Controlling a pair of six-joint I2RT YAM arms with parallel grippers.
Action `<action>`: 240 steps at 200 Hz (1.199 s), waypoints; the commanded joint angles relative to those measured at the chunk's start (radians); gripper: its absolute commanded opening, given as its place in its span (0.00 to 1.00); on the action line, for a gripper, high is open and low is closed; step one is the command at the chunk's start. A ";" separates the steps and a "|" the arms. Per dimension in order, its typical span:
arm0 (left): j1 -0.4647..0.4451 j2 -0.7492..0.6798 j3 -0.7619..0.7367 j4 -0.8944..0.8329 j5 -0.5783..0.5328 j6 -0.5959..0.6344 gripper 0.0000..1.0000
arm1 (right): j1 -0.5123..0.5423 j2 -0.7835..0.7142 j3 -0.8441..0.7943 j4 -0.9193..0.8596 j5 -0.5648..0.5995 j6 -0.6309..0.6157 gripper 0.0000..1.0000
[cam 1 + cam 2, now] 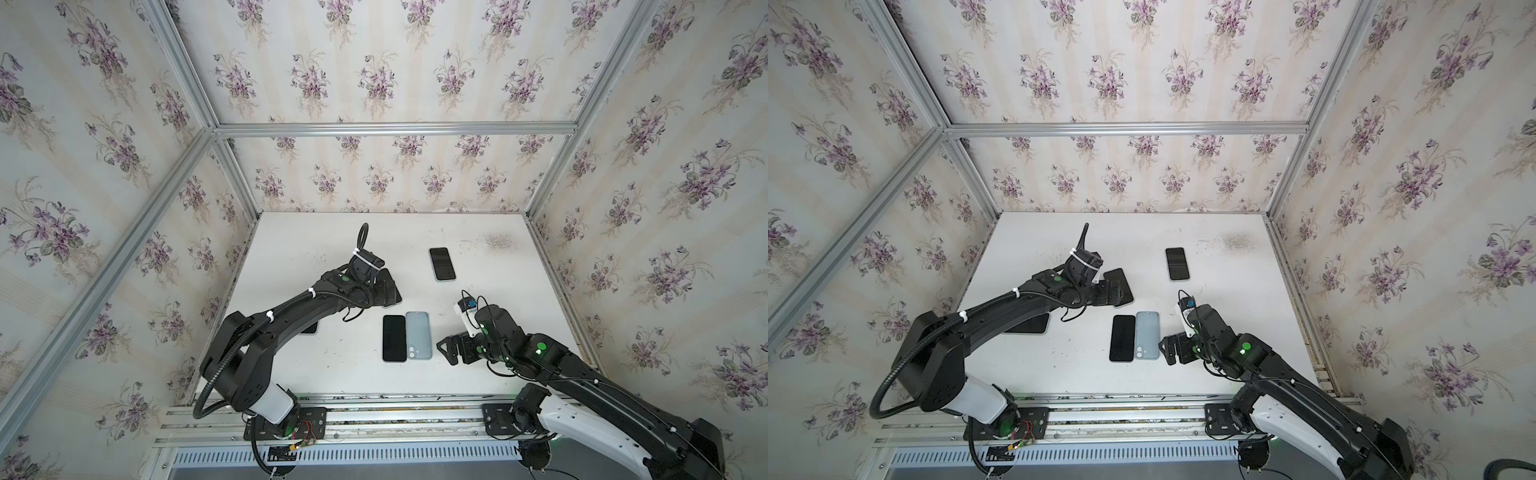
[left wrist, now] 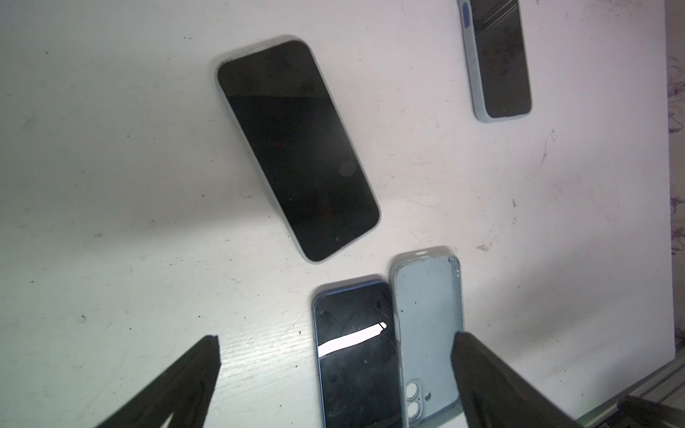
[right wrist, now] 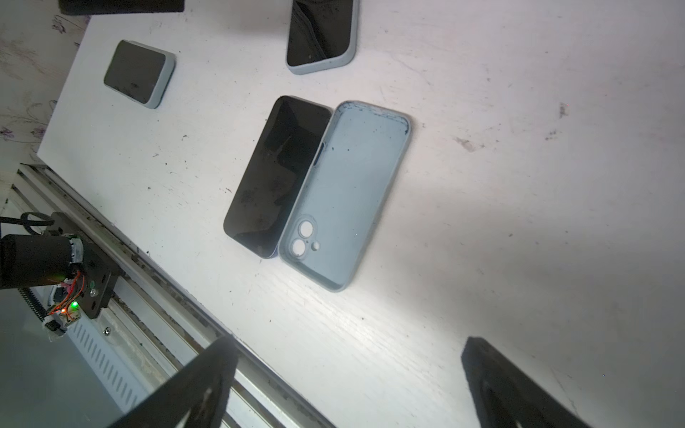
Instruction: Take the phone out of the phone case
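Table (image 1: 332, 374): white top, scuffed and speckled, inside a booth papered with purple flower sprigs.
Phone (image 1: 394, 338): bare black handset, out of its case. It lay flat with the dark screen up, near the middle of the table toward the front edge. One screen reflection showed as a white streak in the left wrist view.
Phone case (image 1: 418, 335): empty pale blue shell, open side up. It touched the phone's long edge on the right arm's side. Two round camera holes and one smaller hole sat at its near end.
Left gripper (image 2: 335, 337): fingers spread wide, nothing between them, raised above the table behind the phone.
Right gripper (image 3: 349, 340): fingers spread wide and empty, low over the table just beside the case and apart from it.
Middle cased phone (image 2: 296, 148): screen up in a pale blue case, lying at a slant; both top views showed the left gripper overlapping it.
Back cased phone (image 1: 442, 264): screen up, well behind the case.
Left cased phone (image 3: 139, 74): partly hidden beneath the left arm in both top views.
Tag (image 1: 467, 305): blue and white, on the right wrist camera mount; its print was too small to read.
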 commanded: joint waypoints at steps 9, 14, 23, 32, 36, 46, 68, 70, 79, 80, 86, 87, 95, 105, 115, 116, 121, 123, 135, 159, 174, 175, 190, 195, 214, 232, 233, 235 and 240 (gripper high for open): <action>0.014 0.086 0.075 -0.014 0.001 -0.005 1.00 | 0.003 0.003 -0.019 0.085 -0.027 0.013 1.00; 0.015 0.104 0.091 -0.022 -0.002 -0.005 1.00 | 0.005 0.003 -0.022 0.094 -0.032 0.016 1.00; 0.020 0.136 0.117 -0.035 -0.005 -0.004 1.00 | 0.006 0.006 -0.025 0.109 -0.038 0.019 1.00; 0.024 0.164 0.139 -0.047 -0.015 -0.003 1.00 | 0.008 0.010 -0.028 0.123 -0.041 0.021 1.00; 0.025 0.177 0.148 -0.052 -0.020 -0.004 1.00 | 0.009 0.013 -0.028 0.128 -0.040 0.022 1.00; 0.029 0.203 0.168 -0.060 -0.027 -0.004 1.00 | 0.011 0.025 -0.028 0.143 -0.040 0.021 1.00; 0.029 0.241 0.203 -0.072 -0.045 0.001 1.00 | 0.015 0.073 -0.012 0.181 -0.042 0.005 1.00; 0.030 0.243 0.205 -0.072 -0.046 0.001 1.00 | 0.015 0.079 -0.009 0.185 -0.041 0.004 1.00; 0.034 0.248 0.210 -0.071 -0.048 -0.002 1.00 | 0.018 0.109 0.006 0.206 -0.043 -0.009 1.00; 0.034 0.249 0.210 -0.070 -0.048 -0.003 1.00 | 0.018 0.113 0.008 0.209 -0.043 -0.011 1.00; 0.037 0.251 0.214 -0.070 -0.044 -0.005 1.00 | 0.020 0.138 0.020 0.223 -0.043 -0.020 1.00; 0.038 0.253 0.214 -0.070 -0.042 -0.005 1.00 | 0.020 0.142 0.024 0.225 -0.043 -0.022 1.00; 0.044 0.257 0.220 -0.070 -0.032 -0.002 1.00 | 0.022 0.182 0.047 0.240 -0.039 -0.034 1.00; 0.050 0.258 0.222 -0.070 -0.026 -0.003 1.00 | 0.023 0.242 0.085 0.255 -0.039 -0.051 1.00; 0.057 0.254 0.222 -0.069 -0.023 -0.003 1.00 | 0.025 0.309 0.131 0.267 -0.043 -0.069 1.00; 0.058 0.253 0.221 -0.069 -0.023 -0.002 1.00 | 0.026 0.317 0.133 0.267 -0.043 -0.071 1.00; 0.061 0.248 0.220 -0.068 -0.023 -0.002 1.00 | 0.030 0.352 0.160 0.271 -0.040 -0.081 1.00; 0.062 0.246 0.218 -0.067 -0.024 -0.001 1.00 | 0.031 0.367 0.169 0.272 -0.039 -0.085 1.00; 0.069 0.237 0.212 -0.063 -0.019 0.000 1.00 | 0.041 0.456 0.229 0.278 -0.028 -0.113 0.99; 0.086 0.216 0.196 -0.048 0.009 0.000 1.00 | 0.052 0.614 0.327 0.309 0.007 -0.158 0.99; 0.098 0.198 0.180 -0.035 0.017 0.003 1.00 | 0.055 0.698 0.376 0.337 0.013 -0.175 0.99; 0.098 0.197 0.179 -0.033 0.018 0.004 1.00 | 0.055 0.703 0.378 0.339 0.013 -0.176 0.99; 0.109 0.175 0.155 -0.015 0.028 0.010 1.00 | 0.067 0.781 0.433 0.357 0.029 -0.197 0.99; 0.113 0.165 0.144 -0.008 0.030 0.010 1.00 | 0.070 0.807 0.452 0.358 0.040 -0.204 0.99; 0.131 0.130 0.101 0.026 0.046 0.010 1.00 | 0.077 0.903 0.525 0.353 0.084 -0.220 0.99; 0.144 0.103 0.072 0.039 0.054 0.017 1.00 | 0.077 0.979 0.573 0.360 0.112 -0.223 0.99; 0.144 0.103 0.071 0.040 0.055 0.016 1.00 | 0.077 0.983 0.575 0.360 0.115 -0.223 0.99; 0.145 0.100 0.070 0.041 0.056 0.017 1.00 | 0.076 0.990 0.581 0.360 0.120 -0.223 0.99; 0.148 0.096 0.064 0.041 0.059 0.019 1.00 | 0.076 1.008 0.593 0.359 0.129 -0.224 0.99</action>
